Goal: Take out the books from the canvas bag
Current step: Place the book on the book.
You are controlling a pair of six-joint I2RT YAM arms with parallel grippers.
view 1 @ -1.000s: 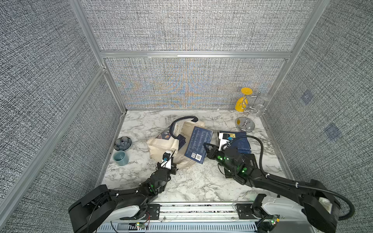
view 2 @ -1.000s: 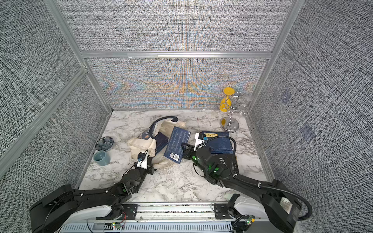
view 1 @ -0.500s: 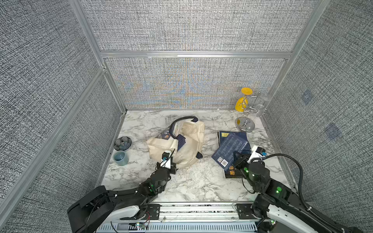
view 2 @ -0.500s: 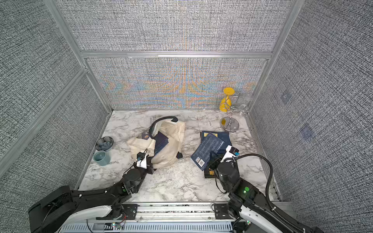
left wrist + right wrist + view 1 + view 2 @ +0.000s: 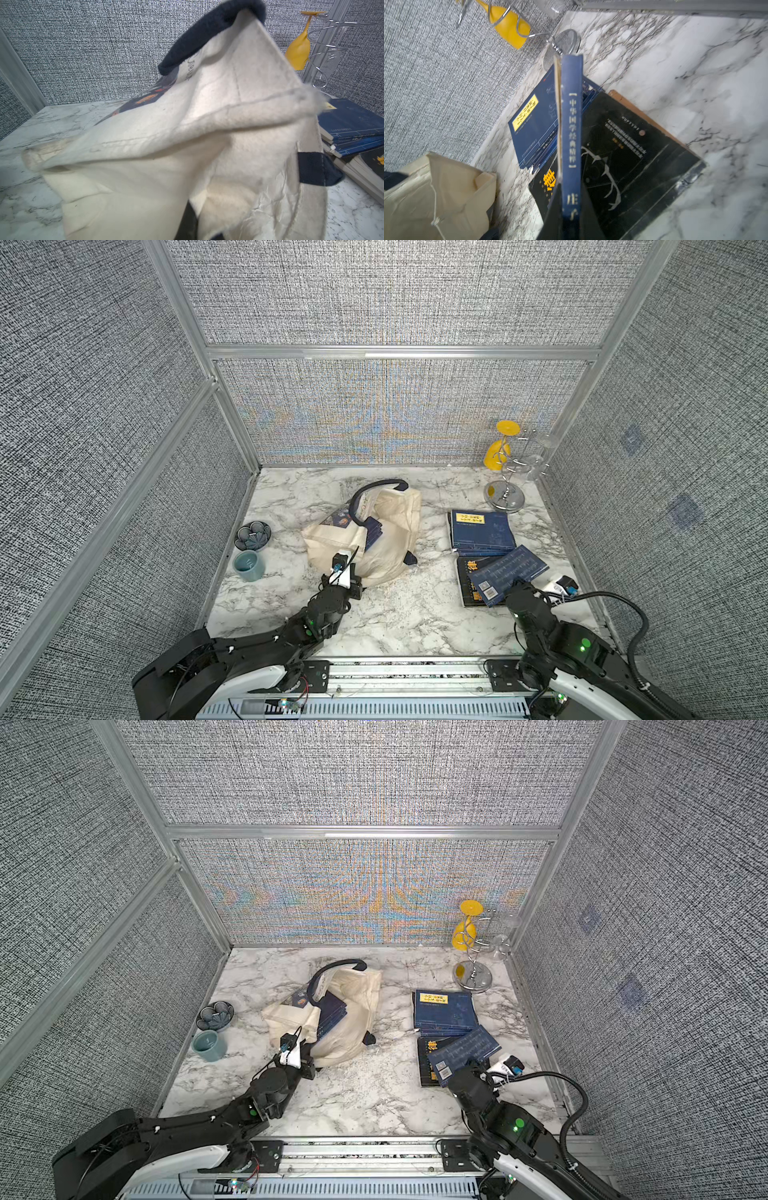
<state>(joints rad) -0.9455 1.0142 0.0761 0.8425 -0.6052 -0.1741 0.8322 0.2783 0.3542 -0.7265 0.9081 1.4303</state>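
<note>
One marble tabletop [image 5: 395, 614] carries the lot, and we'll place everything off the canvas bag [image 5: 390, 539], the biggest thing on it. It's slumped and crumpled, with one navy handle arching up on its far side. A few dark books [image 5: 372, 531] sit in it, covers peeking between the cream folds, so our guess is the job's only partly done.

Well to the right of the bag lies a stack of blue books [image 5: 482, 531], yellow label up. Right of the bag's near corner, a black book [image 5: 467, 587] lies flat. We reckon that's a drop zone kept clear of the bag so nothing gets buried under cloth. Far right of the bag, behind the stack, stands a wire glass rack [image 5: 504, 497] with a yellow glass [image 5: 496, 456].

Over the black book hangs one more blue book [image 5: 511, 570], tilted. The right end effector [image 5: 517, 587] is clamped on its near end at the spine, and the wrist view shows it edge-on between the jaws. Looks to us like it's about to be laid on the pile. Can't tell if its far end touches yet.

The left end effector [image 5: 345, 574] is closed tight on the bag's near edge, probably pinning it so it doesn't drag when books get pulled. Left of the bag sit a teal cup [image 5: 248, 566] and a small flower dish [image 5: 252, 535], out of the way.
</note>
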